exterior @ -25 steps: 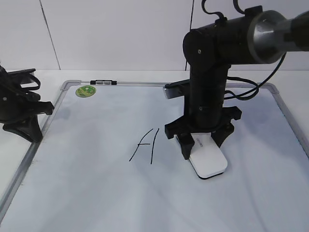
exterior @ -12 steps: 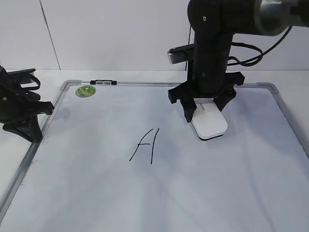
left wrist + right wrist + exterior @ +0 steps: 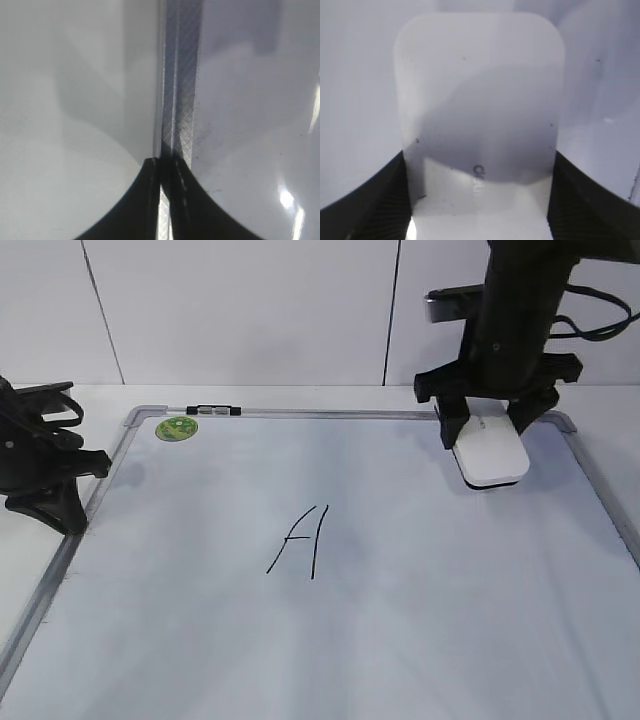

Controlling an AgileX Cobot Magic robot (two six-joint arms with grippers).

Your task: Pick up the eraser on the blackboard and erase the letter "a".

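Eraser (image 3: 479, 115) — between right fingers (image 3: 375, 200)

My right end effector (image 3: 492, 418) holds the eraser (image 3: 490, 454) above the board's (image 3: 420, 640) far right corner. The board's middle and near half lie open. My left end effector (image 3: 60, 502) crowds its left frame.

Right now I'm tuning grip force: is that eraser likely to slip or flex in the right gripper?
The eraser looks like a stiff plastic block, so flexing seems unlikely. Its smooth glossy shell could slip, though the right gripper clamps both long sides squarely. It probably weighs little.
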